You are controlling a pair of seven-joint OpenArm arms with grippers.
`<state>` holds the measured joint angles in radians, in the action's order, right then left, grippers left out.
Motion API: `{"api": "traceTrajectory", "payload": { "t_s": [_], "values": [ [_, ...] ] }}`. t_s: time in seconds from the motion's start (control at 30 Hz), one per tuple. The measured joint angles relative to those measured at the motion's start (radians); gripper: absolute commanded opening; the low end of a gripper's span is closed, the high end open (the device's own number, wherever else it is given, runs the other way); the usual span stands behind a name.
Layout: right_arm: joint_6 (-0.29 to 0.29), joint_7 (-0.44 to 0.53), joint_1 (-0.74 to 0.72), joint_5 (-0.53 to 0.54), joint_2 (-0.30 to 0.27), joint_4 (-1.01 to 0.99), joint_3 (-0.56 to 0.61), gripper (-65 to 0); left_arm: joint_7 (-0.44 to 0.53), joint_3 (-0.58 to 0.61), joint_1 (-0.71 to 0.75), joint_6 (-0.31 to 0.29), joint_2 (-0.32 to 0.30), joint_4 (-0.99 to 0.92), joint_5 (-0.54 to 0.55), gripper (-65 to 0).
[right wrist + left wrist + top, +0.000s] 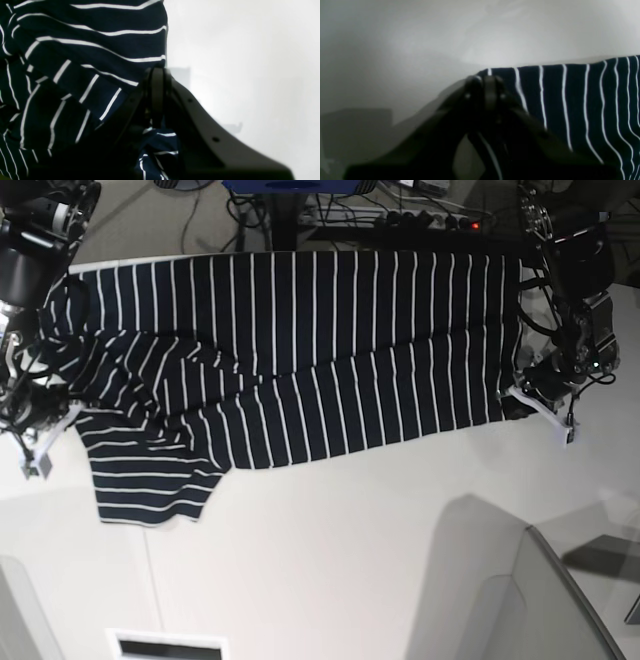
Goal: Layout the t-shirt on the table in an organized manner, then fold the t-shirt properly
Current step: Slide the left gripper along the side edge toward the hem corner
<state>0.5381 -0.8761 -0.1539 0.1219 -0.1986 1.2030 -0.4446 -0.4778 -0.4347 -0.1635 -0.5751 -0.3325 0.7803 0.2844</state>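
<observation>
The dark navy t-shirt (300, 350) with thin white stripes lies spread across the far half of the white table (350, 560), one sleeve (150, 480) hanging toward the near side at the left. My left gripper (518, 402) is at the shirt's right near corner. In the left wrist view this left gripper (489, 81) is closing on the striped hem of the t-shirt (570, 100), with cloth showing between the fingers lower down. At the shirt's left edge my right gripper (68, 408) pinches cloth. The right wrist view shows the right gripper (157, 72) shut on a bunched fold of the t-shirt (82, 57).
Cables and a power strip (440, 220) run behind the table's far edge. A thin dark seam (150, 580) crosses the tabletop near a slot (165, 648) at the front. A pale angled panel (570, 600) stands at the near right corner.
</observation>
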Motion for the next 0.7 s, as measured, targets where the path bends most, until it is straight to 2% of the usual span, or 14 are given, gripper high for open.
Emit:
{"api": "traceTrajectory", "payload": {
  "t_s": [0.37,0.47,0.63,0.7],
  "values": [
    [0.000,0.007,-0.002,0.000,0.000,0.000,0.000,-64.8,-0.031,0.005,-0.027,0.000,-0.001,0.002,-0.019,-65.0],
    [0.000,0.027,-0.012,-0.004,0.000,0.000,0.000,-64.8,-0.064,0.006,-0.036,0.004,0.006,0.047,-0.043,-65.0],
    [0.000,0.079,-0.023,-0.003,0.000,0.002,0.000,-64.8,-0.067,0.006,-0.072,0.003,0.002,0.146,-0.037,-65.0],
    [0.000,0.093,-0.023,-0.003,0.000,0.001,0.000,-64.8,-0.122,0.007,-0.102,0.002,-0.006,0.158,-0.031,-65.0]
  ]
}}
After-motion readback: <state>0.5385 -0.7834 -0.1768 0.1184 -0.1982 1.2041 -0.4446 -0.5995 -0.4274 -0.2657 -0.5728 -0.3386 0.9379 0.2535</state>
